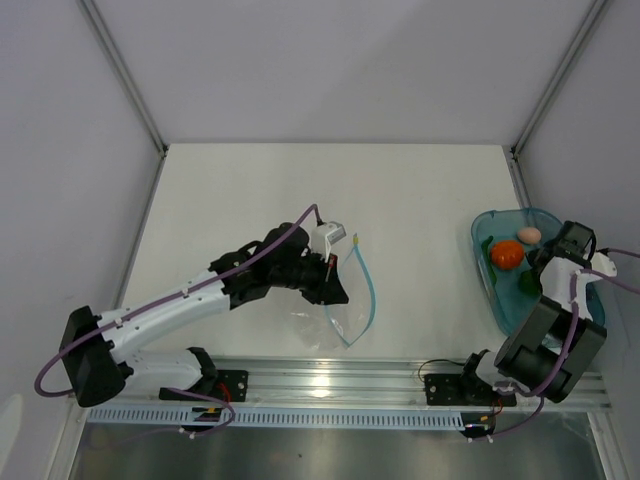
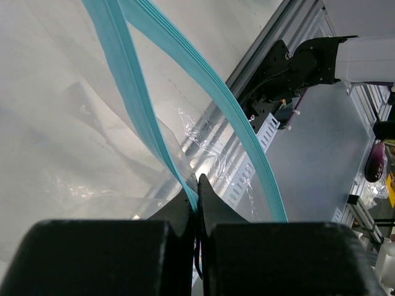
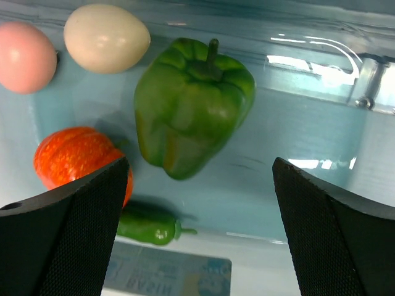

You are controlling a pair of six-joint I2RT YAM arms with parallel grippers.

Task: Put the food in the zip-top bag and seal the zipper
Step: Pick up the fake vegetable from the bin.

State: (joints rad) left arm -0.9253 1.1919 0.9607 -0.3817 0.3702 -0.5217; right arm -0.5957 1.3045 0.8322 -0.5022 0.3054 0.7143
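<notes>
zip-top bag (image 1: 347, 322) of clear crinkly plastic, mid-table, pinched at its thin teal-blue zipper (image 1: 371, 290).
left gripper (image 2: 197, 185) fully closed on that strip; right gripper (image 3: 200, 161) spread wide, holding nothing, over glossy green toy pepper (image 3: 191, 105), orange-red round toy (image 3: 74, 154), two pale eggs (image 3: 106, 37) in translucent teal tray (image 1: 485, 235) at right.

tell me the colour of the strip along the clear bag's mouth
Teal-blue. The zipper shows best in the left wrist view, close up.
</notes>
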